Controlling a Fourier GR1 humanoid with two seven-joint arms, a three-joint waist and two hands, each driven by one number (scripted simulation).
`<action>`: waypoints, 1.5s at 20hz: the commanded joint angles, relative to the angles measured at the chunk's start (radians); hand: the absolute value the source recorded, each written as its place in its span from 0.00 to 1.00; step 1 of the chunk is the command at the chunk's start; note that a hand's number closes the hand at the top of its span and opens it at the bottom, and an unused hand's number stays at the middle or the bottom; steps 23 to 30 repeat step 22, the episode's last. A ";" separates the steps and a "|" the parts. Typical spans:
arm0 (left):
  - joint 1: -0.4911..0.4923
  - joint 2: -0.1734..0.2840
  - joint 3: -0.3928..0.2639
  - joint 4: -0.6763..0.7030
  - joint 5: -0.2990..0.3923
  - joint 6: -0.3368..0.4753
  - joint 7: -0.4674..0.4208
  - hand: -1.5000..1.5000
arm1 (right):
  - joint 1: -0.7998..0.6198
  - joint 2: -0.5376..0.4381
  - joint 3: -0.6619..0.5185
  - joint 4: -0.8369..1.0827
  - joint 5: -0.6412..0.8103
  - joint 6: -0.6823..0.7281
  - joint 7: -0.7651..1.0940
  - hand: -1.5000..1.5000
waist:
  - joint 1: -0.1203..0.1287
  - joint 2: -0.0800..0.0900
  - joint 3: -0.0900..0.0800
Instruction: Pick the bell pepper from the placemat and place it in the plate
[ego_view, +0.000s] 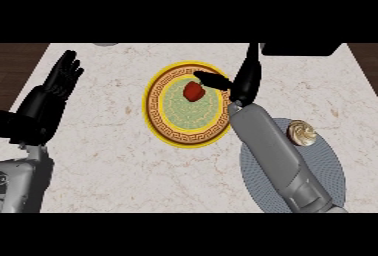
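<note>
Right forearm hides placemat (325, 170) part; right hand (240, 80) open beside bell pepper (194, 91) (on plate (164, 122)).

Red bell pepper (193, 91); yellow-rimmed plate (164, 125), seemingly key-patterned; grey placemat (328, 170).

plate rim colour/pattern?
Yellow rim on the plate, with an inner brown band carrying a gold key pattern around a pale green centre. Head view.

Pepper on the plate

The red bell pepper (193, 91) lies in the yellow-rimmed plate (164, 125); the right hand (240, 82) is beside it, thumb near. The left hand (59, 80) rests open at the counter's left.
</note>
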 joint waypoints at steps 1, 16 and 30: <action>0.017 0.000 0.019 -0.030 0.012 0.001 0.016 0.50 | 0.183 -0.034 -0.010 -0.173 -0.027 0.029 -0.072 0.00 | -0.024 -0.007 0.000; -0.012 0.043 0.077 -0.016 0.038 -0.057 0.037 0.50 | 0.731 -0.268 0.014 -0.779 -0.014 0.239 -0.062 0.00 | -0.023 -0.005 -0.001; 0.093 -0.003 0.045 -0.132 -0.001 -0.031 0.038 0.50 | 0.851 -0.289 -0.048 -0.850 0.024 0.261 -0.104 0.00 | -0.017 -0.005 -0.001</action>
